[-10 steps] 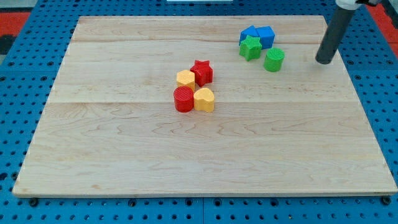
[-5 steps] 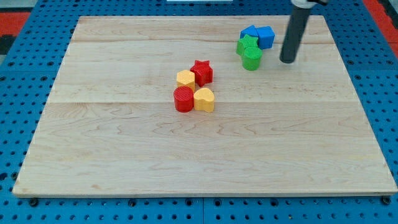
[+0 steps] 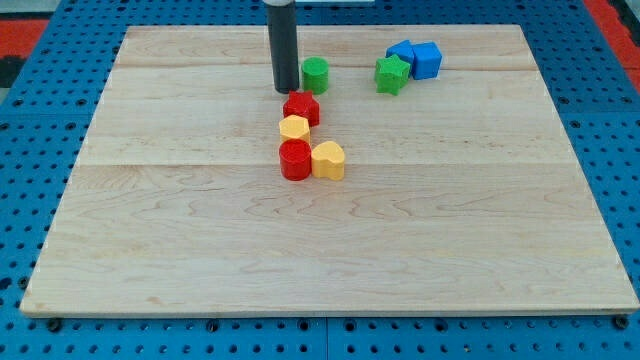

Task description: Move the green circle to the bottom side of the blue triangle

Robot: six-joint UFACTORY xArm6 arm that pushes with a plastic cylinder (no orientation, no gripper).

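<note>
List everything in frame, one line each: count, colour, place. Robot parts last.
Wooden board: 1, light wood, fills most of the view.
Blue perforated base: 1, blue, around the board.
Green circle block: 1, green, near the view's top, centre, just right of my tip.
Green star block: 1, green, upper right, touching the blue blocks.
Blue blocks: 2, blue, upper right, side by side; shapes hard to tell apart.
Red star block: 1, red, centre, top of the cluster.
Yellow block: 1, yellow, below the red star.
Red cylinder block: 1, red, cluster's bottom left.
Yellow heart block: 1, yellow, right of the red cylinder.
My tip: 1, dark rod, left of the green circle, above the red star.
</note>
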